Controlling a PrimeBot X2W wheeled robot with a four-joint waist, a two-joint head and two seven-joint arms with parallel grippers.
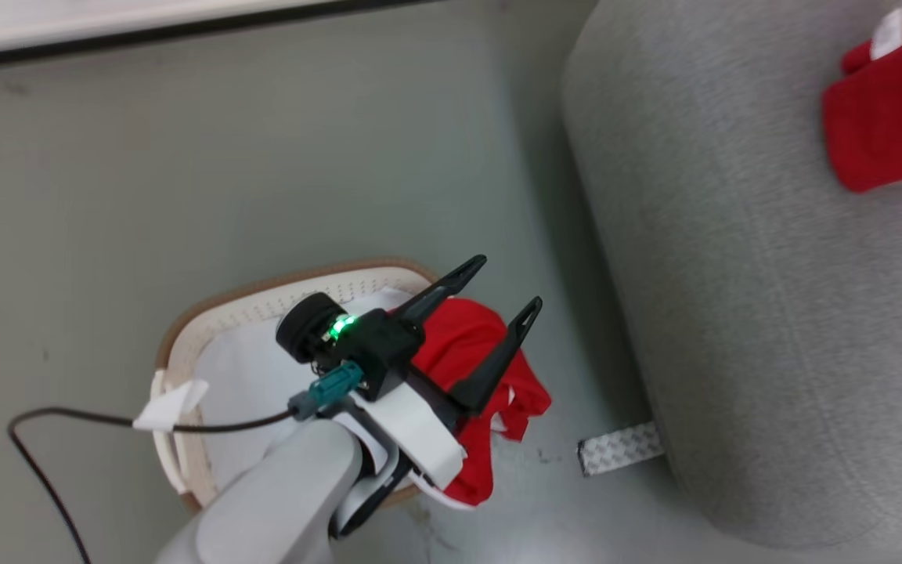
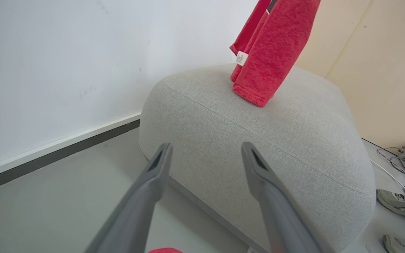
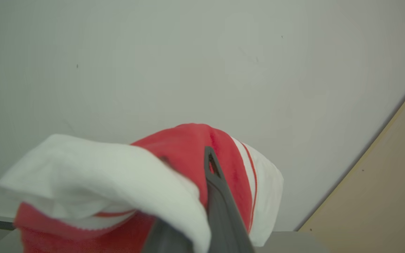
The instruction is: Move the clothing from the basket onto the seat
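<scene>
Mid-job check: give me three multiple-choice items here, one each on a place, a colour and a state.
1. The left gripper hovers over: A the basket; B the seat; C a table.
2. The basket's rim is: A blue; B brown; C black.
3. The right gripper has its fingers: A open, empty; B open around the rim; C shut on red-and-white clothing.
Answers: A, the basket lies beneath it, the seat aside; B, a brown band edges it; C, cloth bunches around the shut fingers.

1. No word, brand, number or sign can be read anywhere.
2. A small white tag (image 2: 242, 58) on the hanging red clothing (image 2: 276, 45) bears dark print, too small to read.
</scene>
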